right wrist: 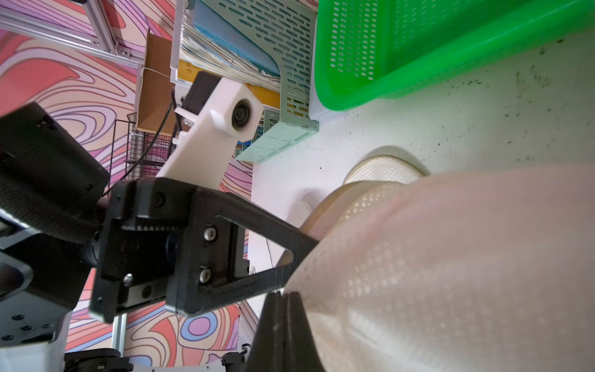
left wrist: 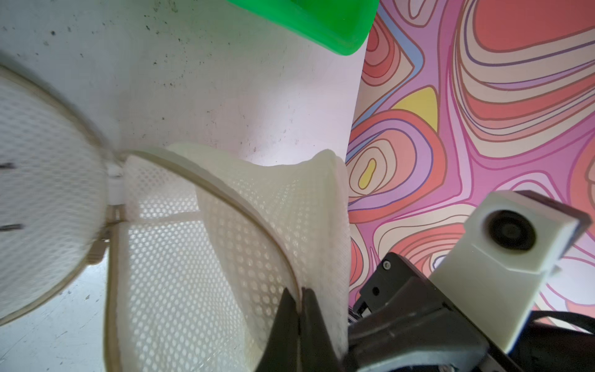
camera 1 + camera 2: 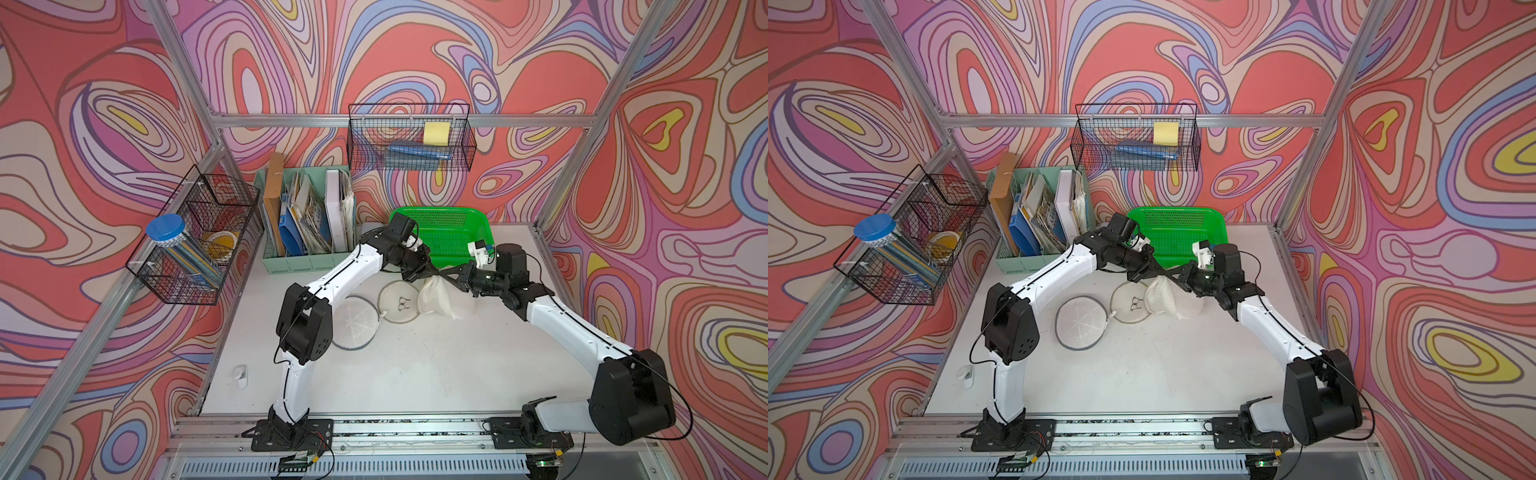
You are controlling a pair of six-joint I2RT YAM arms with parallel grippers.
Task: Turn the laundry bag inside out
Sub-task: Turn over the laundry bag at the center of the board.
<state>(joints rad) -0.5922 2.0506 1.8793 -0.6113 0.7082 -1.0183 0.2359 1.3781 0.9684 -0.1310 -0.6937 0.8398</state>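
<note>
Count: 2 arms, 2 claws, 1 laundry bag (image 3: 432, 296), 2 round mesh discs lying flat, 1 green basket (image 3: 440, 216), 2 wire baskets, 1 mint file organiser (image 3: 307, 259), all on or round 1 white table (image 3: 415, 374).

Discs: grey-rimmed disc (image 3: 357, 324) nearer the left arm, right beside the cream disc. Cream disc (image 3: 390, 311) touching the bag, w/ small black wire bits on top; in left wrist view joined to the bag's mesh wall at the zip.

Wire baskets: back wire basket (image 3: 361, 141) hung on the back rail, side wire basket (image 3: 183, 286) hung on the left frame.

Bag: mid-table, just in front of the green basket, between the two claws. Top drawn up to a peak, bottom resting on the table. White open mesh w/ tan edging (image 2: 225, 257).

Left arm: elbow raised high, white forearm angled back and inward, wrist bent, left gripper (image 3: 433, 273) pointing down at the bag's peak. Fingers (image 2: 289, 309) pressed together, clamped on the mesh wall beside the tan rim.

Right arm: big elbow low near front right, forearm running back toward centre, right gripper (image 3: 448, 275) aimed at the left one, tips almost meeting. Fingers (image 1: 277, 309) together, nipped on the mesh (image 1: 450, 257) at the same peak.
</note>
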